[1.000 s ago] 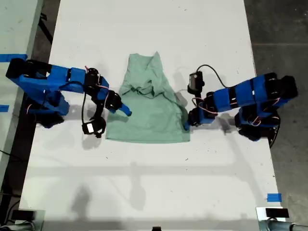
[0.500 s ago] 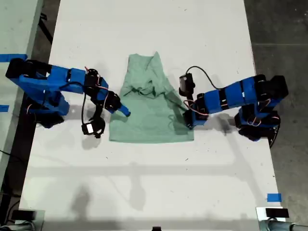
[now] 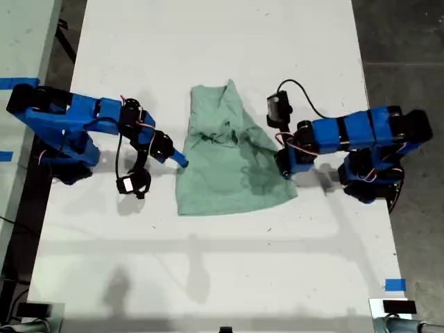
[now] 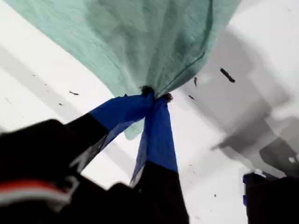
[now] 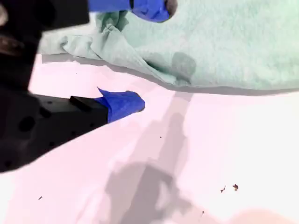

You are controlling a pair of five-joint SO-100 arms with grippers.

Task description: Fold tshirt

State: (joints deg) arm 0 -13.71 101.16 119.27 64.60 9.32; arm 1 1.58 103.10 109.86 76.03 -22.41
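The pale mint-green tshirt [image 3: 229, 163] lies rumpled on the white table [image 3: 222, 277], between the two blue arms. My first gripper [image 3: 284, 167] comes in from the exterior view's right and is shut on the shirt's edge, which hangs pinched and raised at its tips [image 4: 154, 96]. From the exterior view's left, my second gripper [image 3: 182, 161] reaches the opposite edge of the tshirt [image 5: 224, 42]. It stands open [image 5: 142, 57]: one blue fingertip [image 5: 156, 8] is over the cloth and the other [image 5: 125, 104] is over bare table. Nothing is held in it.
Blue tape marks sit at the table's near right [image 3: 394, 284] and on the adjoining surface at the exterior view's left [image 3: 14, 83]. Dark floor [image 3: 402, 41] borders the table on the exterior view's right. Both arm bases stand at the table's side edges.
My first gripper has pulled back toward the exterior view's right with the cloth, dragging the tshirt that way and skewing its near edge. My second gripper has barely moved.
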